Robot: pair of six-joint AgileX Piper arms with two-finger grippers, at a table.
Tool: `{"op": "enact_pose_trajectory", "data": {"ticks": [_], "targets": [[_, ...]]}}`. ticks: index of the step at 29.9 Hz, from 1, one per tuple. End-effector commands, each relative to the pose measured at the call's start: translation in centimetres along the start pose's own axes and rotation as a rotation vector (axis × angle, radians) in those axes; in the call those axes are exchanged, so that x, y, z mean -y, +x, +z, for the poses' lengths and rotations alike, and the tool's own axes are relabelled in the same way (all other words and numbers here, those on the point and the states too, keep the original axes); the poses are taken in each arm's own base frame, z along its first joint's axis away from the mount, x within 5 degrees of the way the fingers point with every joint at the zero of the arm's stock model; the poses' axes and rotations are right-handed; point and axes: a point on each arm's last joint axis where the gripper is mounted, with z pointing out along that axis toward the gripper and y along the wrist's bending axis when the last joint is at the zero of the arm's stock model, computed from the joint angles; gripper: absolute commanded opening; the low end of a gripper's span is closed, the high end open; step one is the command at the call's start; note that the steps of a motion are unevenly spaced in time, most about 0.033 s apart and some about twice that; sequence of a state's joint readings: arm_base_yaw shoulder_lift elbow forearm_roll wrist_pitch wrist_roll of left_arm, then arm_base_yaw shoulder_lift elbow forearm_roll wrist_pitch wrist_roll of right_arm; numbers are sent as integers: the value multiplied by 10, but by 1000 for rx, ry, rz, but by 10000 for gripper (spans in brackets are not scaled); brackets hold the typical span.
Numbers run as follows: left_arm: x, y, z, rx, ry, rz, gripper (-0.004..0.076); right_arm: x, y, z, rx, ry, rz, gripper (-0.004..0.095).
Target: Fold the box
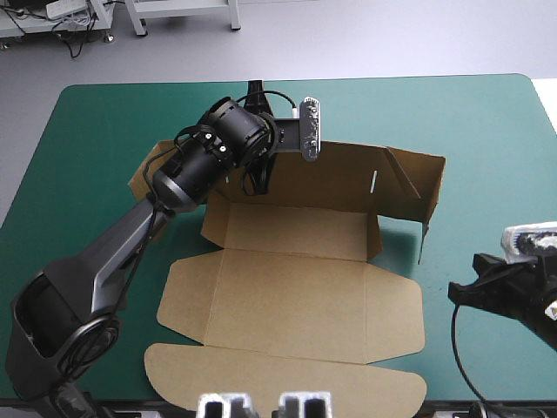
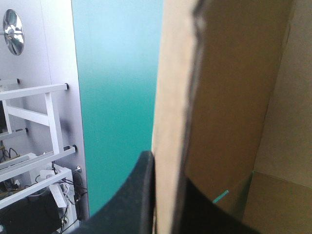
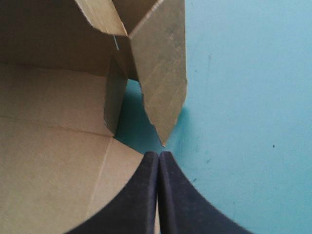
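Note:
The brown box [image 1: 296, 287] lies in the middle of the table with its far wall [image 1: 348, 174] raised and a right-hand flap [image 1: 431, 192] standing up. Its lid [image 1: 278, 374] is flat toward the near edge. My left gripper [image 1: 258, 178] is at the far wall's left part. In the left wrist view the gripper [image 2: 168, 168] has one black finger on each side of the board's edge [image 2: 170, 97], shut on it. My right gripper [image 1: 456, 292] is held up high, to the right of the box. Its fingers [image 3: 159, 155] are shut and empty, pointing at the standing flap's tip [image 3: 163, 122].
Teal-green cover [image 1: 487, 122] lies bare right of and beyond the box. A left side flap [image 1: 148, 170] sticks out under the left arm. The lid's rounded edge reaches close to the table's near edge.

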State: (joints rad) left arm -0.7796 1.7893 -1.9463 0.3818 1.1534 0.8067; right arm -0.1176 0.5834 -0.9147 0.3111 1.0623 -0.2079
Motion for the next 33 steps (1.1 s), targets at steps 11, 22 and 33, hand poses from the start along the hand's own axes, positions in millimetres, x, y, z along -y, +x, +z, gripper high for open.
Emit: {"op": "enact_pose_trajectory", "data": {"ticks": [11, 22, 33], "targets": [[4, 2, -13, 16, -225, -93, -10, 2, -117, 8, 152, -76, 106, -15], [51, -2, -15, 68, -380, -22, -10, 10, -178, 77, 61, -238, 146, -15], [71, 1, 5, 68, -397, -29, -10, 32, -201, 166, -128, -280, 167, -15]]}}
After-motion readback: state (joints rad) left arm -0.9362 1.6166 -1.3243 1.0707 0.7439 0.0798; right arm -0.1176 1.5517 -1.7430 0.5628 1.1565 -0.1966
